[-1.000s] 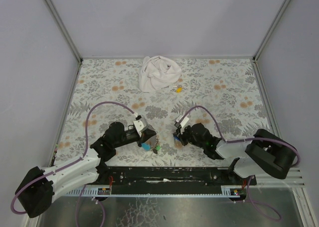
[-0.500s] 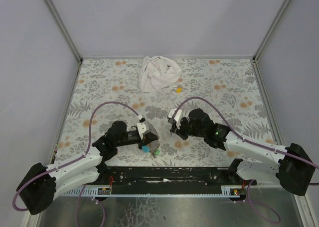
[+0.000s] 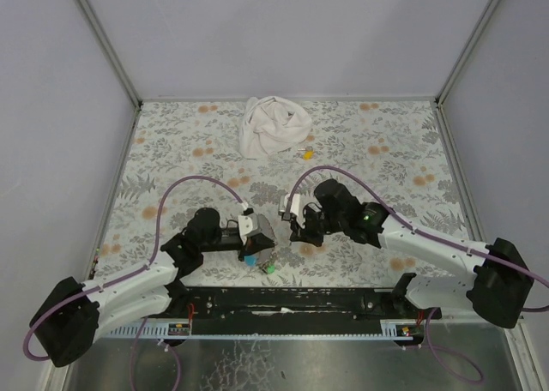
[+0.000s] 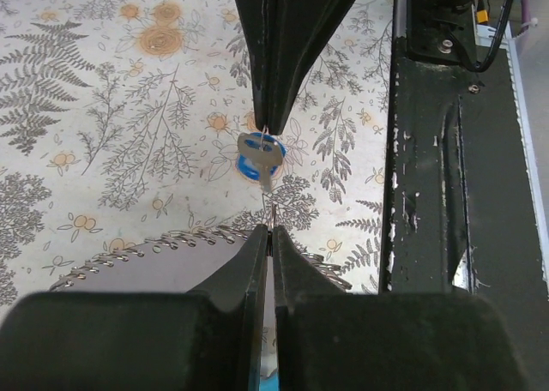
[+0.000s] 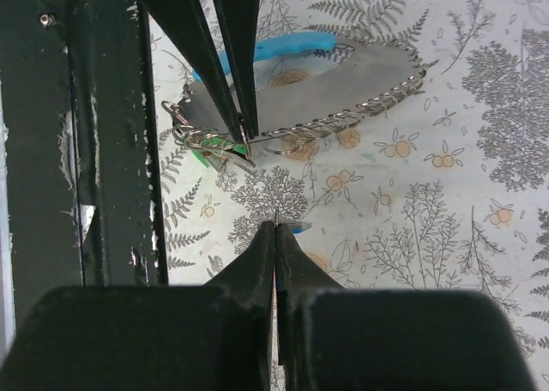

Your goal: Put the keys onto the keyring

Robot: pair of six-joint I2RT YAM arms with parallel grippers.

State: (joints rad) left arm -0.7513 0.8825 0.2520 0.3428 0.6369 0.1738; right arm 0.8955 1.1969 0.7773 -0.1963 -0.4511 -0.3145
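Observation:
My left gripper is shut on the keyring's thin metal ring. Its grey strap, blue inside and chain-edged, hangs beside the fingers, and a green-capped key dangles from the ring. The strap also shows in the left wrist view. My right gripper faces it tip to tip, a short gap apart, shut on a silver key with a blue cap. Only a thin metal edge and a bit of blue show past its own fingertips. Blue and green bits hang below the left gripper.
A crumpled white cloth lies at the back of the floral table, with a small yellow bit beside it. The black mounting rail runs along the near edge, close to both grippers. Grey walls enclose the other three sides.
The right arm has risen, keeping its gripper close to the left one. The left gripper has shifted slightly right and nearer with the keyring.

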